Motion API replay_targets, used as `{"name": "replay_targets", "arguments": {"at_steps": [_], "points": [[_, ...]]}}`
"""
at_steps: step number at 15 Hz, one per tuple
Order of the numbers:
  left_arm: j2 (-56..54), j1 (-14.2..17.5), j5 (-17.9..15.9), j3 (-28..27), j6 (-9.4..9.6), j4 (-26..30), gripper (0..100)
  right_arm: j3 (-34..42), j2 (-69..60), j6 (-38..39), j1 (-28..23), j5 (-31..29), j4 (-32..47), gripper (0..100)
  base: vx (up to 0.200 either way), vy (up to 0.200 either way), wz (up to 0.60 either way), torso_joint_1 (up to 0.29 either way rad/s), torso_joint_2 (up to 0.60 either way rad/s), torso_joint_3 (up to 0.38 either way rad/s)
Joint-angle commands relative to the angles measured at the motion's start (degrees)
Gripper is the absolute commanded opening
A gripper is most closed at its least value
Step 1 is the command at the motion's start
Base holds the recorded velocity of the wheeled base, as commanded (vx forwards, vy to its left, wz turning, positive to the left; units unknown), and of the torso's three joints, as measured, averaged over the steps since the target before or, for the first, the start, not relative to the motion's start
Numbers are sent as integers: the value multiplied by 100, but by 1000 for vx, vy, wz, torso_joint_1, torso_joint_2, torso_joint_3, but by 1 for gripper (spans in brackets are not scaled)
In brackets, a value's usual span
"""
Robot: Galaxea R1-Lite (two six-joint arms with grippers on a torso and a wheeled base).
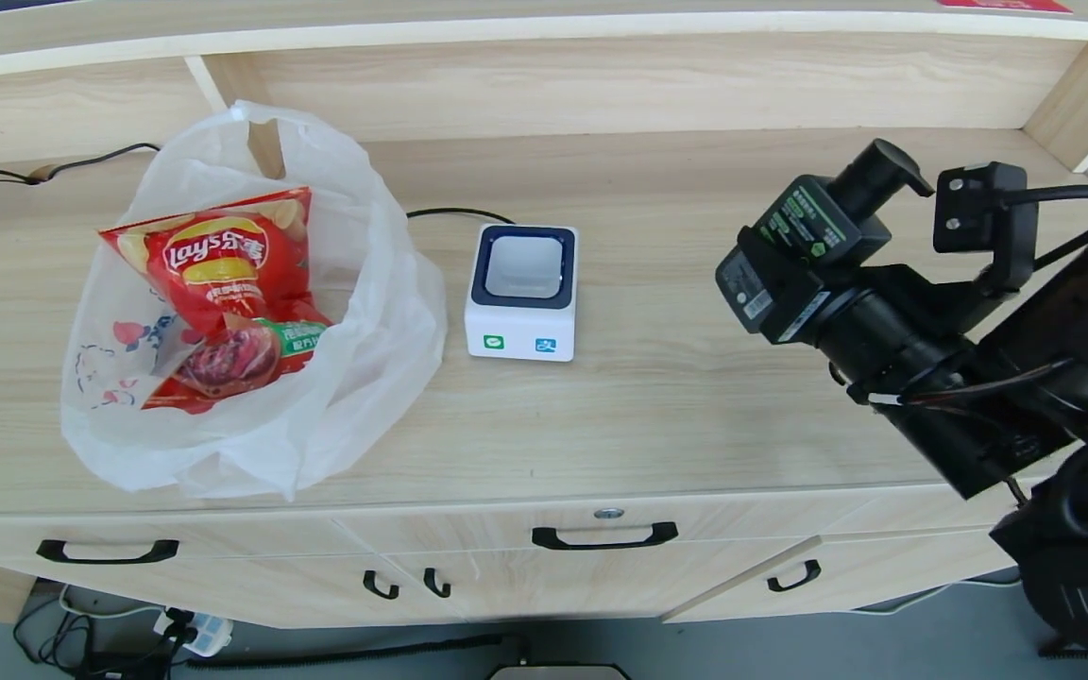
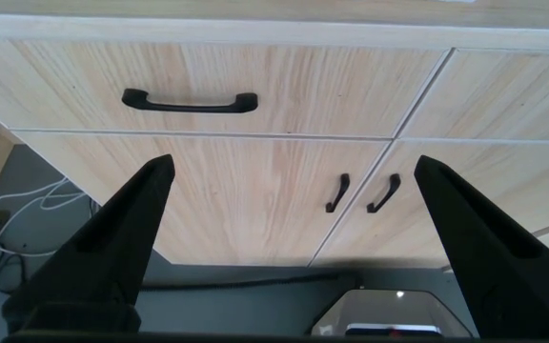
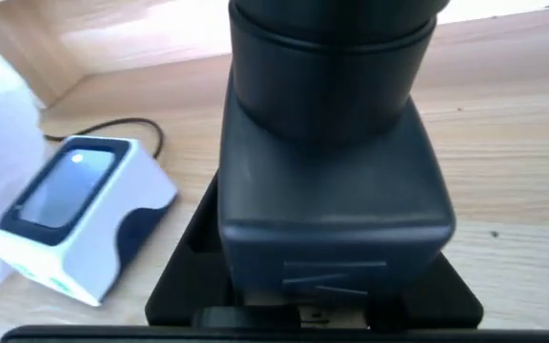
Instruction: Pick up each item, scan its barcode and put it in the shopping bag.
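Nearest is the cabinet front (image 1: 251, 557) under the tabletop (image 1: 695, 406). It carries five black handles: two long bars on drawers, a pair of short ones side by side on doors, and one more to the right. The left pincer (image 2: 294, 164) hangs before this front with its two dark fingers (image 2: 122, 238) spread wide and nothing between them. Three of the handles lie beyond it.

On the tabletop stand one shopping bag (image 1: 374, 340) at the left and one scanner (image 1: 522, 291) near the middle, just beside the bag but apart from it. The bag is white, thin and open at the top. It holds two packets. A red chips packet (image 1: 218, 260) leans upright, and a second packet (image 1: 232, 364), red and green, lies lower against it.

The scanner is a white box with a dark-framed window facing up.

The right arm (image 1: 931, 368) reaches in over the right of the tabletop, well apart from the scanner. The right pincer (image 1: 771, 283) is partly closed, holding a black boxy thing.

Farther back, two black cables lie on the tabletop, one (image 1: 450, 212) behind the scanner and one (image 1: 81, 162) at the far left. A wooden back wall (image 1: 657, 90) closes it off.
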Motion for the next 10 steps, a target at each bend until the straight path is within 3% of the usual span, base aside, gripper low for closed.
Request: {"name": "replay_targets", "arguments": {"at_steps": [1, 7, 10], "points": [[9, 1, 1, 0, 2, -6, 100, 211, -355, 195, 522, -1, -74, 0, 0, 0, 0, 0, 0, 0], [0, 1, 1, 0, 2, 3, 100, -35, -425, 1030, 2297, 174, -83, 0, 0, 0, 0, 0, 0, 0], [0, 1, 1, 0, 11, 3, 100, -237, -574, 1672, 2842, 429, -92, 0, 0, 0, 0, 0, 0, 0]]}}
